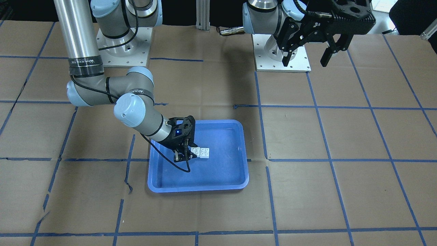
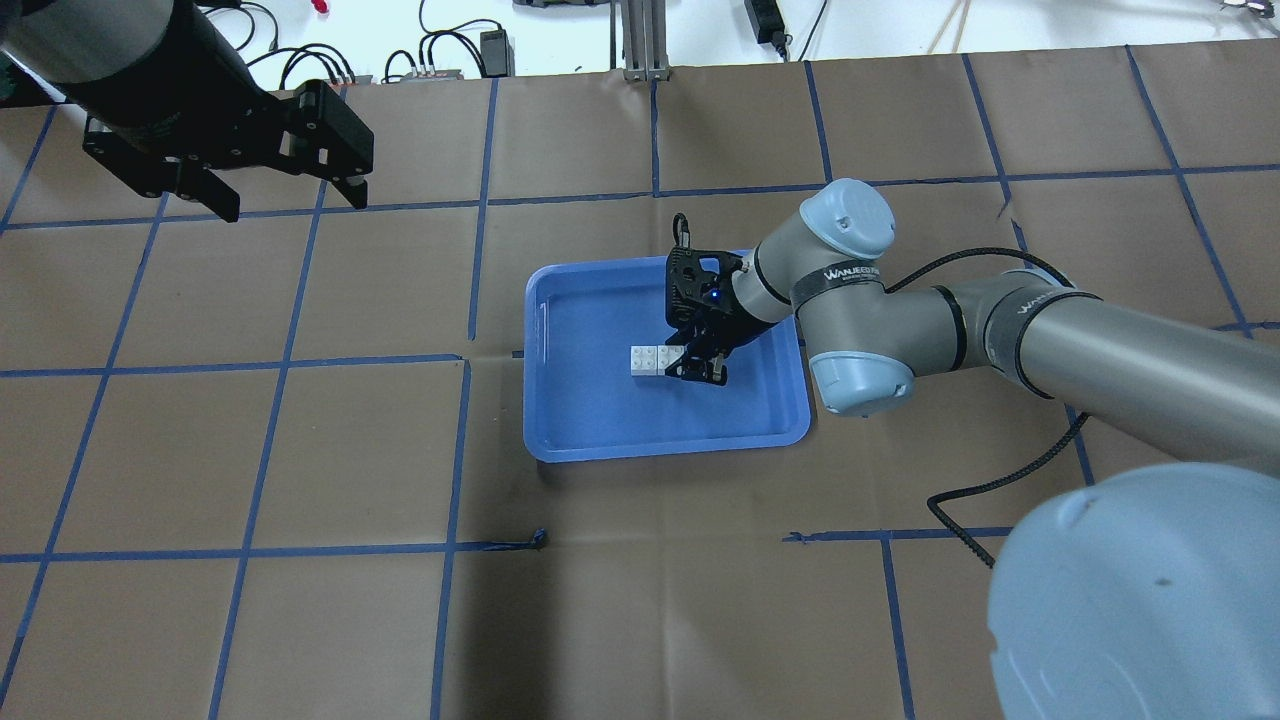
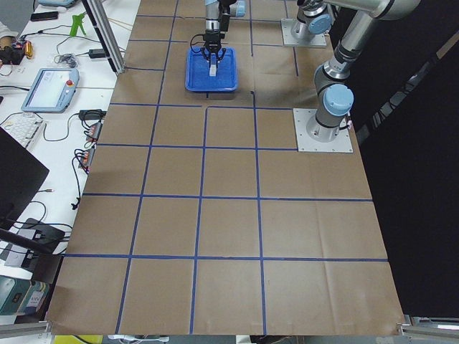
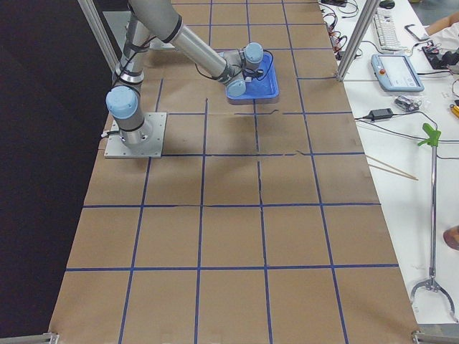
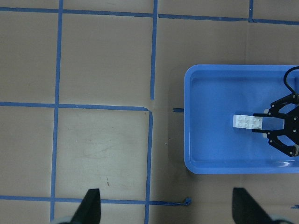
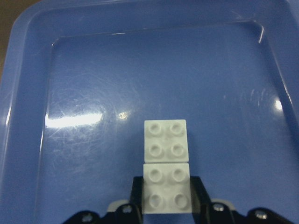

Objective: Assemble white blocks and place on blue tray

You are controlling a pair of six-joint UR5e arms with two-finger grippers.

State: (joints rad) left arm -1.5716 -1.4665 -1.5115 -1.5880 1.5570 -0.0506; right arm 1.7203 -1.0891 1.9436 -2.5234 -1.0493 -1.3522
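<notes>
The white blocks [image 6: 166, 163] are seen lying side by side and touching, studs up, on the floor of the blue tray [image 6: 28, 93]. They are kept well apart from every rim, with bare floor on all sides. One block is clasped at its sides by the right pincer [image 6: 166, 198]. The left pincer [image 1: 305, 61] is held wide apart and empty above the desk [image 2: 300, 450], far from the tray.

The blue tray [image 6: 28, 93] is glossy plastic, finely scratched and catching white glare. The white blocks [image 6: 166, 140] look like smooth, matt plastic. Matt brown paper covers the table [image 1: 341, 171], crossed by blue tape [image 1: 341, 108].
</notes>
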